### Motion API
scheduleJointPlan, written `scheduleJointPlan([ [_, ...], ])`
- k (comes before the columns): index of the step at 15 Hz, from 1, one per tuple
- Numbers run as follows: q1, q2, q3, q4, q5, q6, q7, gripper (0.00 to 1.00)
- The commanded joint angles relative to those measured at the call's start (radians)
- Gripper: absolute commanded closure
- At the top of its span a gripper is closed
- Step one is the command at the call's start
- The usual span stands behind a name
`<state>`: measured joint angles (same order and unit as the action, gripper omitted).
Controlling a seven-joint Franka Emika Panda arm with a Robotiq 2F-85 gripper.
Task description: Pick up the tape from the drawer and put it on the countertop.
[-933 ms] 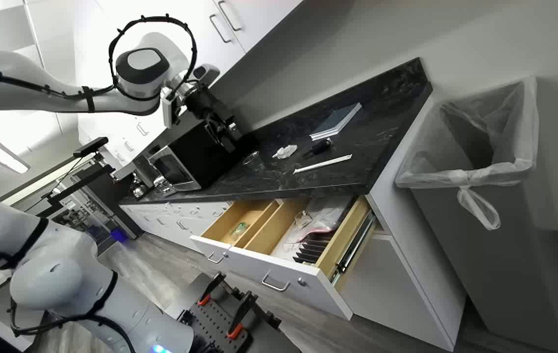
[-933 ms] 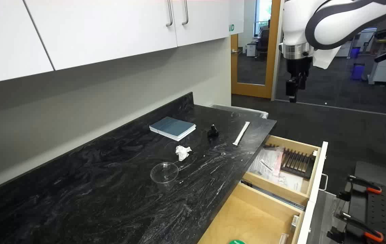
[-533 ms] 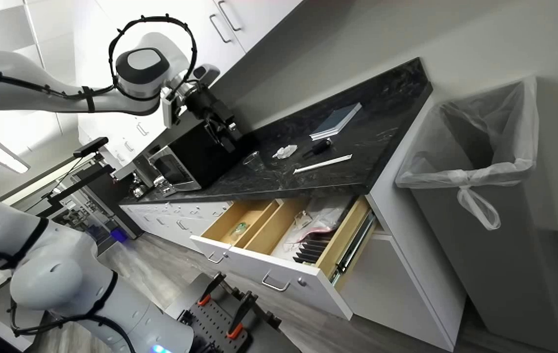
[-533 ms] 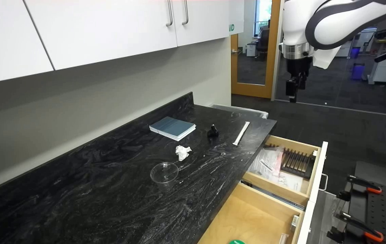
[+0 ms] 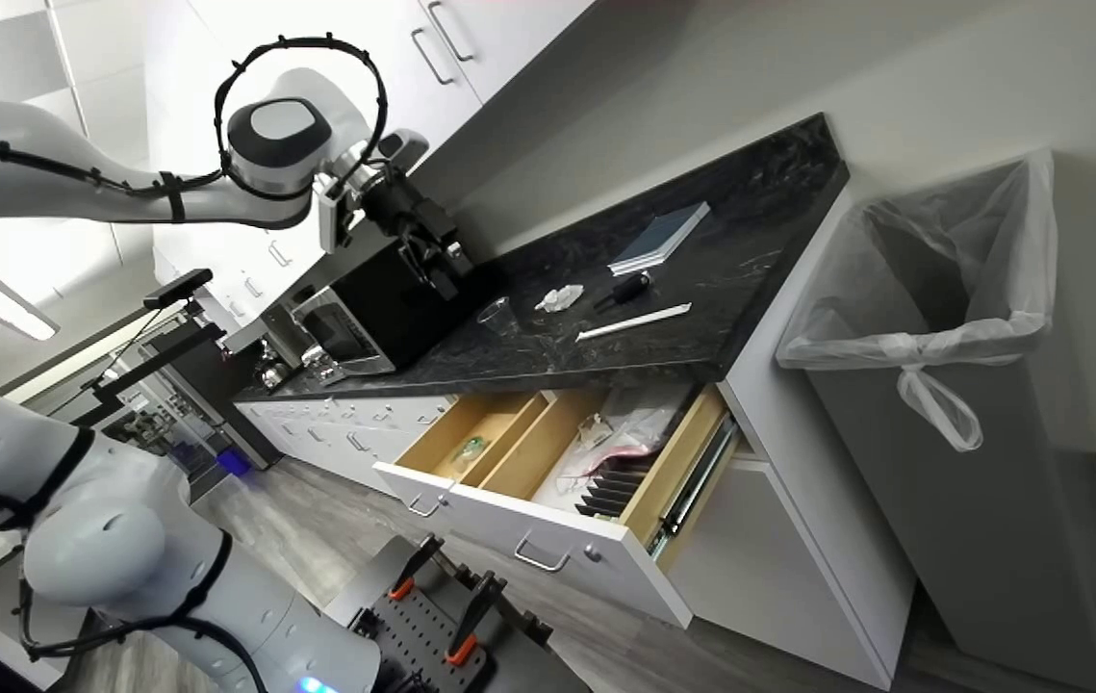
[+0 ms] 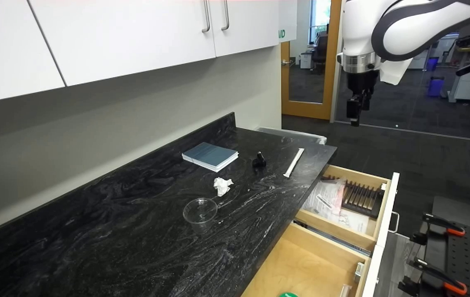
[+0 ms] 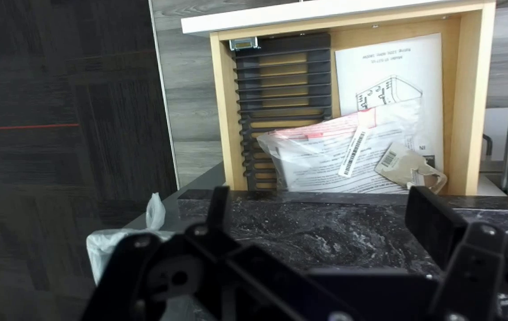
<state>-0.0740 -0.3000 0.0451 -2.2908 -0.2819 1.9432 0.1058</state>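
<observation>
A small green and clear thing that looks like the tape [image 5: 473, 447] lies in the left pale wooden drawer [image 5: 504, 417]. In an exterior view only the green top of the tape [image 6: 288, 295] shows at the bottom edge, inside the near drawer [image 6: 307, 268]. It is out of the wrist view. The black countertop [image 6: 111, 231] runs above the drawers; it also shows in the wrist view [image 7: 343, 232]. My gripper [image 6: 357, 113] hangs high, pointing down; it also shows in an exterior view [image 5: 446, 269]. In the wrist view the gripper's fingers [image 7: 320, 207] stand wide apart with nothing between them.
A second open drawer [image 7: 472, 98] holds papers, a plastic bag and a black rack. On the countertop are a clear cup [image 6: 200, 210], crumpled tissue [image 6: 222, 185], a blue notebook [image 6: 210, 156], a black object [image 6: 259, 160] and a white stick [image 6: 294, 162]. A bin [image 5: 971, 433] stands beside the counter.
My gripper has shifted very slightly left and down in an exterior view. The drawers and the things on the countertop have not moved.
</observation>
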Motion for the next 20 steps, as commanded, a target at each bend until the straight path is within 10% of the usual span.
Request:
scheduleJointPlan([
  [1,0.087,-0.046,0.059,-0.025,0.054,0.002,0.056,0.00],
  [9,0.292,-0.053,0.302,-0.051,0.155,-0.008,0.307,0.00],
  [15,0.296,-0.032,0.305,-0.037,0.139,-0.003,0.313,0.00],
  [20,0.326,0.033,0.323,-0.142,0.227,0.270,0.347,0.00],
])
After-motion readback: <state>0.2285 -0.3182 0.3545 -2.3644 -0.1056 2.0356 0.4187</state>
